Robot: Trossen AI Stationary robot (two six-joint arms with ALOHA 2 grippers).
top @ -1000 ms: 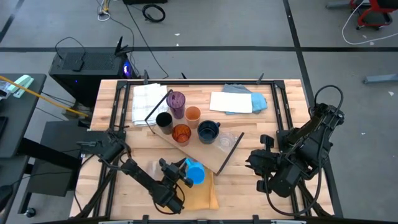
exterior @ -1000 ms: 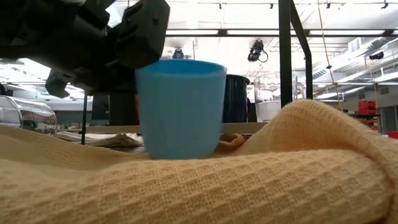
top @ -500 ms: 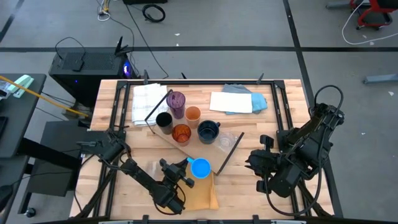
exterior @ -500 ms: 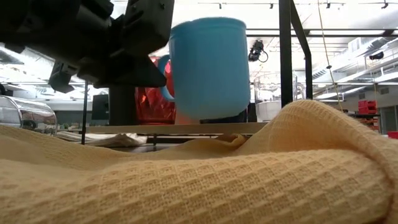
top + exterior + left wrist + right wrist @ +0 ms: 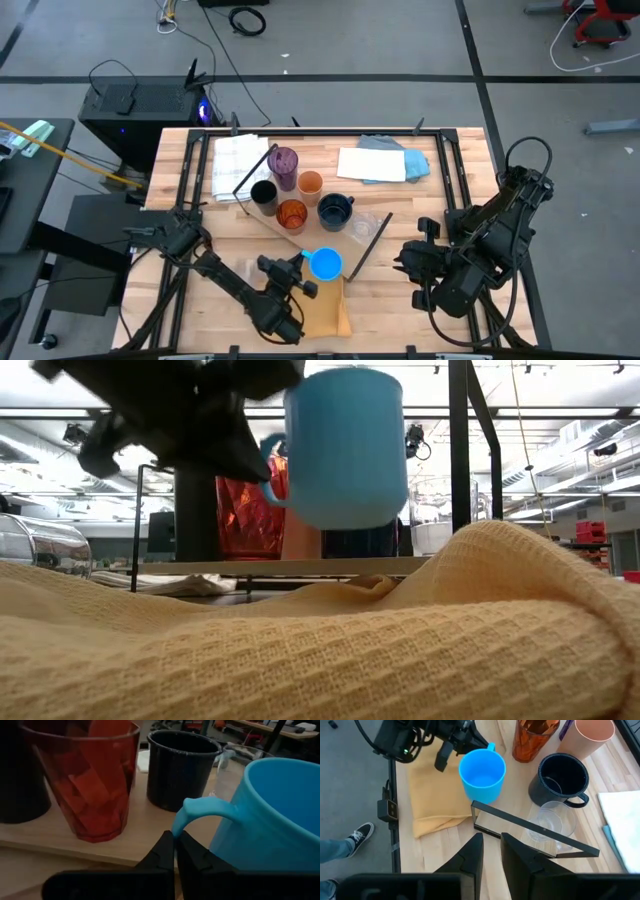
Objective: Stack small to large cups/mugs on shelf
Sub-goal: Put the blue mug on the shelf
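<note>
So the worktop (image 5: 450,160) had the shelf (image 5: 330,245) lying slanted across its middle, a light-wood board with black rods at its ends, and most of the cups were already on it: purple tumbler (image 5: 286,162), light orange cup (image 5: 310,183), black cup (image 5: 263,193), amber ribbed cup (image 5: 291,213), navy mug (image 5: 335,210), plus a clear glass (image 5: 550,822) just right of the navy mug. The yellow waffle cloth (image 5: 325,310) sat at the near edge, in front of the shelf

The left gripper (image 5: 296,276) had its jaws closed on the handle of the bright blue mug (image 5: 324,264), and the mug was up off the cloth, hanging just short of the shelf's near edge

What worried me: that was a thin pinch on a curved handle, all the weight hanging off to one side, so the mug could've rotated in the grip or slipped out. Its base looked barely above the board, so clipping the shelf edge or the black rod beside it seemed possible. And the free space on the shelf was tight, next to the amber cup and the navy mug, so a sloppy placement might've knocked one over, the clear glass most of all

The right gripper (image 5: 491,854) just hovered off to the right with its jaws a little apart, holding nothing
</note>
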